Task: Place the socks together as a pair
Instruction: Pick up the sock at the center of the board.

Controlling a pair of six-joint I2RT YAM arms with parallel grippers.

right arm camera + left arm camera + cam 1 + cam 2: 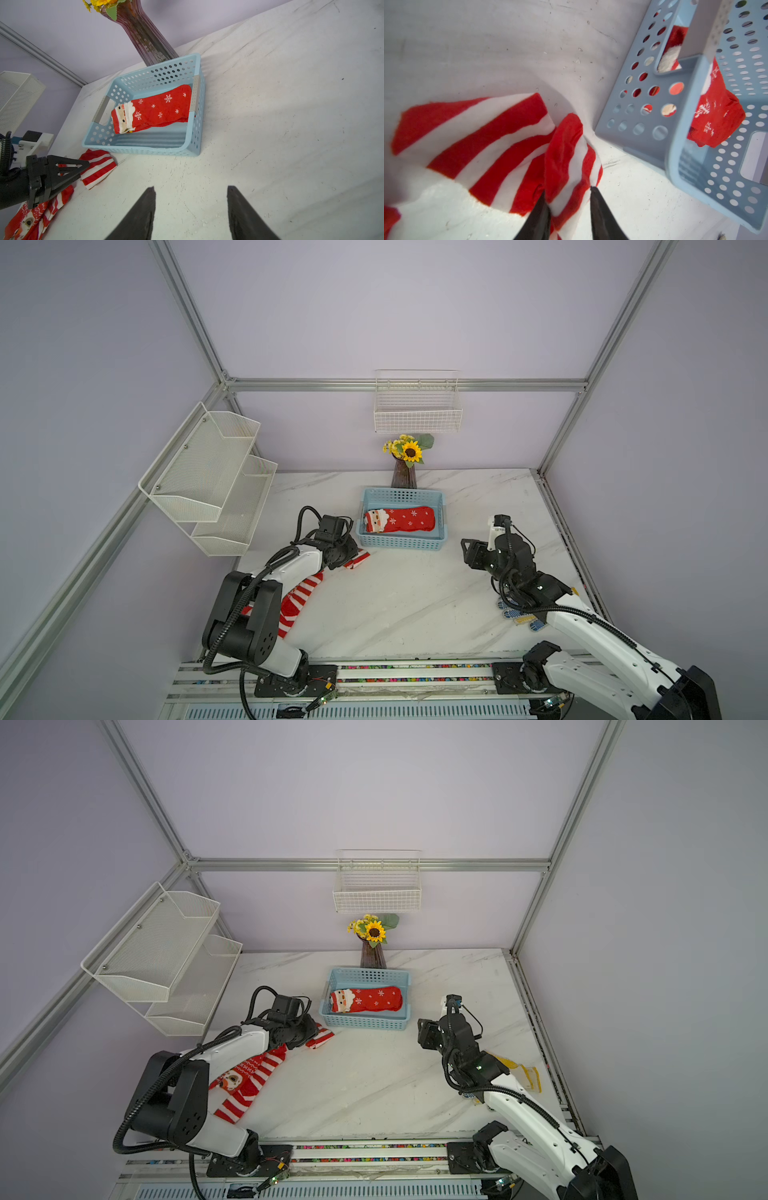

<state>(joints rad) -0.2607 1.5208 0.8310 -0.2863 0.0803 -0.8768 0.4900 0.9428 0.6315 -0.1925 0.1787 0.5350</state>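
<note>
Left gripper (568,190) jaws pinch a fold of red-and-white striped knitted sock (483,133) lying on white marble table (488,41) beside perforated light-blue plastic basket (643,116) holding red snowflake Santa sock (401,520); right gripper (190,188) jaws apart, empty

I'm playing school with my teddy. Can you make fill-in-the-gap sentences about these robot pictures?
1. The Santa sock lies inside the ____ basket.
2. The left gripper pinches the striped sock, which is red and ____.
3. The right gripper holds ____.
Missing words: blue; white; nothing.
</note>
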